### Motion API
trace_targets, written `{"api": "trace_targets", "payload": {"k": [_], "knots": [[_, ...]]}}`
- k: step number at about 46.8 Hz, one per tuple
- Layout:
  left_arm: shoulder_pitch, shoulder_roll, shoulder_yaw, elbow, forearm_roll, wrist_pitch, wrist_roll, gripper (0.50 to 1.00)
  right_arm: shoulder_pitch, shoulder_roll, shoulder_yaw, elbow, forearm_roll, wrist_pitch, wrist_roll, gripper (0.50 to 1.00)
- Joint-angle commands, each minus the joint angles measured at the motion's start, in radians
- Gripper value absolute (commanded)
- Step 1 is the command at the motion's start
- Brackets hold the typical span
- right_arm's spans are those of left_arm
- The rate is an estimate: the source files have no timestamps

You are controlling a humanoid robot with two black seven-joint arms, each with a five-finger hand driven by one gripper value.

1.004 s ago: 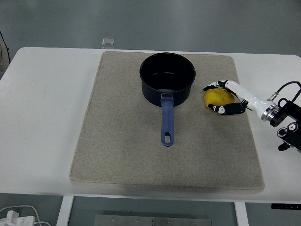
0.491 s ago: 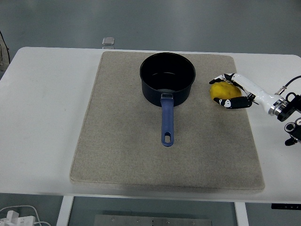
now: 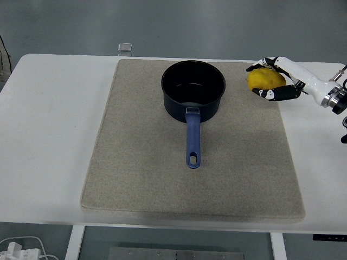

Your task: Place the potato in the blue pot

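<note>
The right hand's fingers (image 3: pixel 277 93) are curled around the potato (image 3: pixel 265 79), one dark-tipped finger arching over its top and others wrapping beneath its right side, so the right hand (image 3: pixel 284 78) holds it in a closed grasp, raised over the far right corner of the mat (image 3: pixel 146 162). The potato is a smooth, rounded yellow lump, its left face bare and turned toward the blue pot (image 3: pixel 193 89). The hand is white with black finger joints, and its wrist runs off to the picture's right edge. The pot stands upright on the far middle of the mat, dark inside, well apart from the potato, its blue handle (image 3: pixel 192 138) pointing toward the near edge. The mat is a beige, felt-like rectangle covering most of the white table (image 3: pixel 49 135); beyond the table lies a grey floor, with a small pale square object (image 3: pixel 125 47) just past the far edge. A second ago the potato sat lower, on the mat just right of the pot; since then the hand has lifted it up and farther back.
</note>
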Motion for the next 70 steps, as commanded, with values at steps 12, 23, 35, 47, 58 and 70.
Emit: {"api": "trace_targets", "payload": {"k": [12,23,35,47,58,70], "knots": [[0.0,0.0,0.0,0.0,0.0,0.001,0.0,0.999,0.157,0.052,-0.095,-0.005,0.049,0.019,-0.029,0.5],[0.0,0.0,0.0,0.0,0.0,0.0,0.0,0.999,0.236,0.165,-0.171,-0.069,0.077,0.019,-0.035,0.5],[0.0,0.0,0.0,0.0,0.0,0.0,0.0,0.999,0.269,0.333,-0.208,-0.195,0.079,0.019,-0.045,0.5],[0.0,0.0,0.0,0.0,0.0,0.0,0.0,0.999,0.27,0.455,-0.208,-0.292,0.079,0.02,-0.045,0.5],[0.0,0.0,0.0,0.0,0.0,0.001,0.0,0.999,0.273,0.489,-0.209,-0.321,0.077,0.028,-0.045,0.5],[0.0,0.0,0.0,0.0,0.0,0.0,0.0,0.999,0.259,0.547,-0.209,-0.373,0.073,0.042,-0.045,0.5]]}}
